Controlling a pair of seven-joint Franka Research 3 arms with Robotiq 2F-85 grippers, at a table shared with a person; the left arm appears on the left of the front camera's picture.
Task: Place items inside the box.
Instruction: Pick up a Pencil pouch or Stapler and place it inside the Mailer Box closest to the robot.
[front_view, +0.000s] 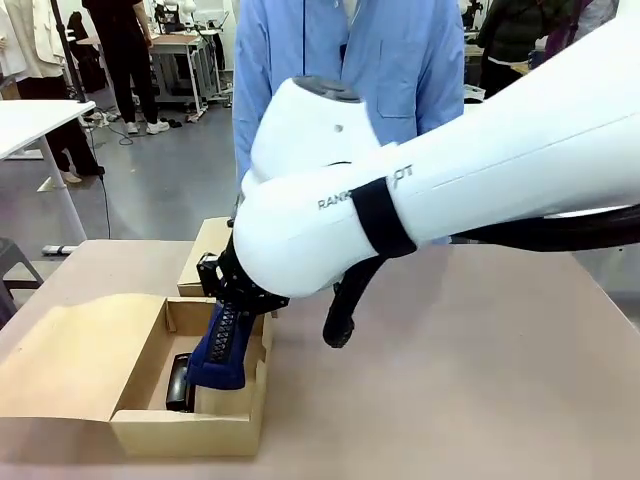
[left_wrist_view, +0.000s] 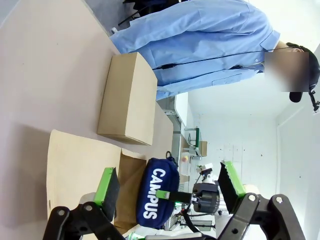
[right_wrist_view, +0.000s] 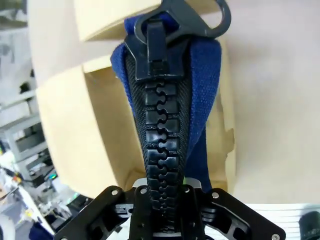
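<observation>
My right gripper (front_view: 236, 292) is shut on the navy "CAMPUS" zip pouch (front_view: 221, 350) and holds it upright, its lower end down inside the open cardboard box (front_view: 185, 432). In the right wrist view the pouch's black zipper (right_wrist_view: 159, 135) runs up from between my fingers, over the box's inner wall (right_wrist_view: 65, 125). A black item (front_view: 180, 382), perhaps a stapler, lies on the box floor beside the pouch. My left gripper (left_wrist_view: 169, 182) hangs open above the scene, its green pads (left_wrist_view: 107, 186) wide apart, with the pouch (left_wrist_view: 156, 192) farther off between them.
A closed cardboard box (front_view: 205, 250) stands just behind the open one, also in the left wrist view (left_wrist_view: 130, 97). The open box's lid flap (front_view: 70, 360) lies flat to the left. A person in a blue shirt (front_view: 340, 60) stands at the far side. Bare tabletop (front_view: 480, 380) extends to the right.
</observation>
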